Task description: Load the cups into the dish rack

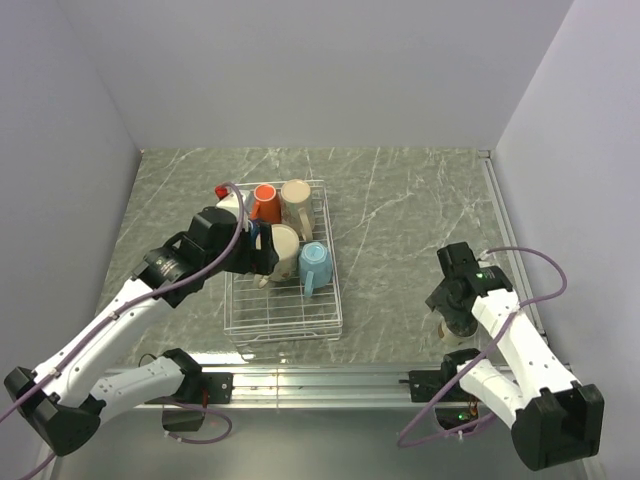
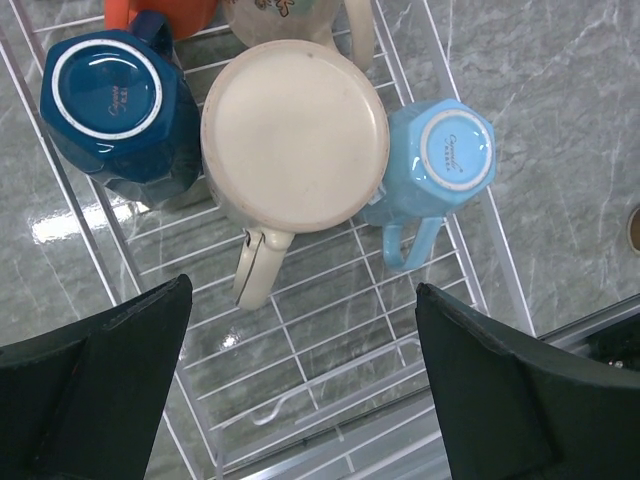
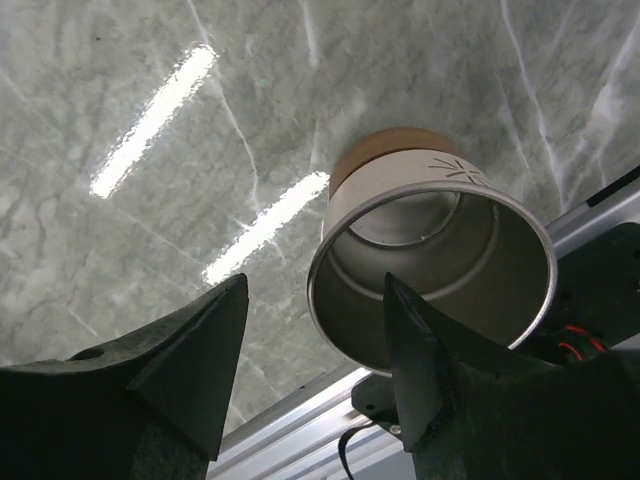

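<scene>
The white wire dish rack [image 1: 285,310] holds the orange cup [image 1: 265,200], tall beige cup [image 1: 296,196], cream cup [image 1: 284,243] and light blue cup [image 1: 313,262]. In the left wrist view the dark blue cup [image 2: 110,100], cream cup [image 2: 295,140] and light blue cup [image 2: 440,160] sit upside down on the rack [image 2: 320,350]. My left gripper [image 2: 303,290] hangs open and empty above them. The metallic cup [image 3: 430,260] stands mouth-up on the table at the right. My right gripper [image 3: 315,285] is open, with the cup's near rim between its fingers.
A small red and white part of my left arm's wrist shows near the rack's far left corner. A metal rail [image 1: 320,378] runs along the table's near edge. Grey walls close in the left, back and right sides.
</scene>
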